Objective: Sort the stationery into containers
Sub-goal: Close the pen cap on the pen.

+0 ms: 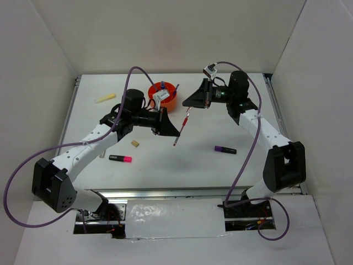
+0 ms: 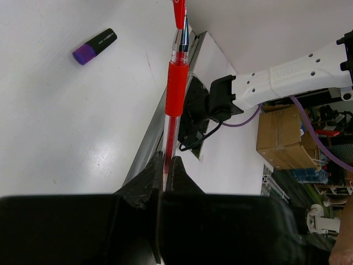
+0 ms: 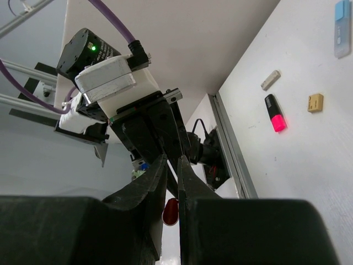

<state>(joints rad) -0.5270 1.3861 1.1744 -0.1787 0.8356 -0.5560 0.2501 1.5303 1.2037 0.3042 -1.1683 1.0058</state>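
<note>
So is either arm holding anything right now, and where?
Both grip one red pen: the left gripper clamps its clear barrel, the right gripper its red capped end.

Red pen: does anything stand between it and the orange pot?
No loose item does. The red pen is clamped by both the left gripper and the right gripper, and the left arm's wrist camera covers part of the orange pot from above.
</note>
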